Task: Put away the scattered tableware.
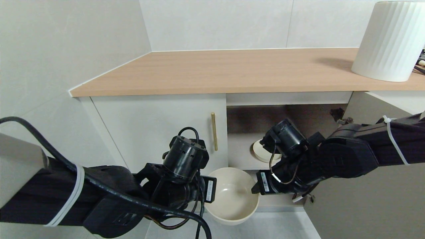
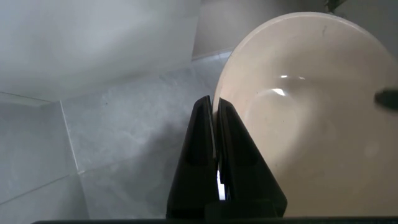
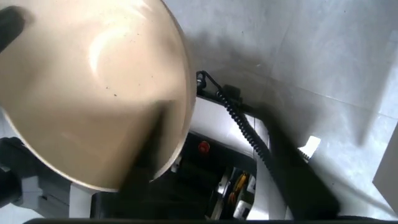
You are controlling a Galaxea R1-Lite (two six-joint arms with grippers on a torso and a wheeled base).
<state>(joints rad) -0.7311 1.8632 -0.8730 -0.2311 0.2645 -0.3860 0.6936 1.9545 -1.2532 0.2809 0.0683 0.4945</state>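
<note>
Currently I log one cream bowl (image 1: 232, 196), lower centre of the head view, held up before the open cabinet (image 1: 252, 119). Left gripper (image 1: 210, 190): fingers (image 2: 199, 143) pinched tight on the bowl's left rim. Right gripper (image 1: 256, 186): at the bowl's right rim; its grip I cannot tell. One pale plate (image 1: 262, 152) on the cabinet shelf. White ribbed container (image 1: 388, 39) on the counter (image 1: 215, 69), upper right.

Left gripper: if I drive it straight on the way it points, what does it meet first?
The bowl: the left gripper has its jaws shut on the bowl's rim, so going on would likely shove it toward the right gripper at the opposite rim. The gap between them is hard to judge.
</note>
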